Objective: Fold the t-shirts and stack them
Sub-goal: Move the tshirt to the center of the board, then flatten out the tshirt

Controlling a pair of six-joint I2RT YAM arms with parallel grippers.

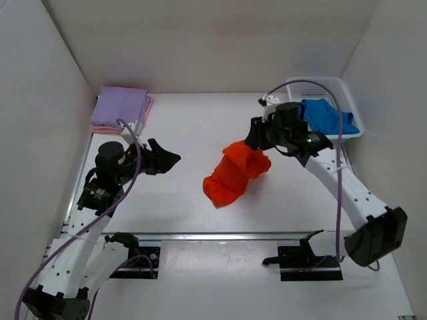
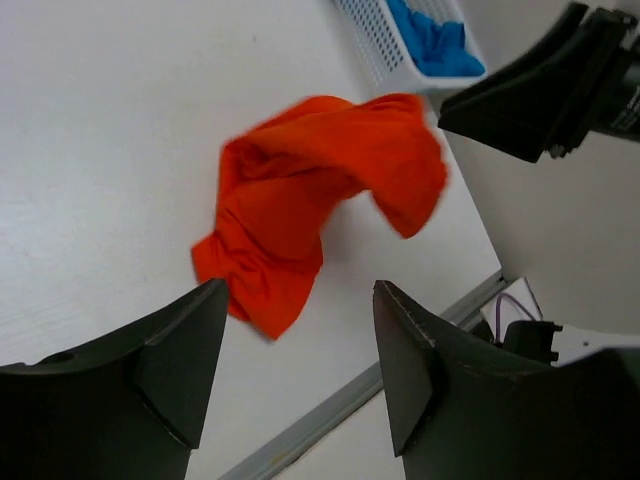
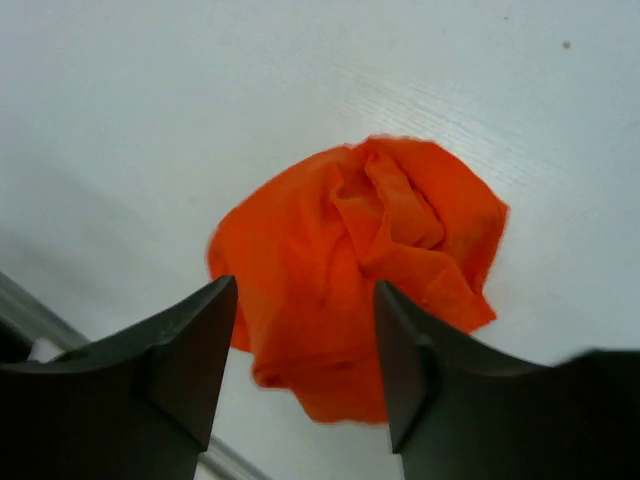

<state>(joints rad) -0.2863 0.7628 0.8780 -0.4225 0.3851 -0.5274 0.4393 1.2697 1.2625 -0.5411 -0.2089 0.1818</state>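
So the orange t-shirt (image 1: 235,175) is sitting in a crumpled heap roughly in the middle of the white surface (image 1: 193,120), not folded at all. The bunched-up end points toward the right arm, and the rest trails down toward the near edge. It looks a bit blurry in the left wrist view.

The right fingers (image 3: 185,365) are about half open with nothing between them. In the wrist view they hang right over the orange heap, and the cloth shows in the gap below. The left fingers (image 2: 175,365) are wide apart and empty. They point at the orange t-shirt from the left side with a stretch of bare surface in between.

The blue t-shirt (image 1: 327,115) is bunched up inside the white mesh basket (image 1: 343,90) at the far right corner, partly behind the right arm in the top view.

Over at the far left corner the lavender t-shirt (image 1: 119,105) is folded flat and lies on top of the pink t-shirt (image 1: 107,129), which only peeks out along the edges.
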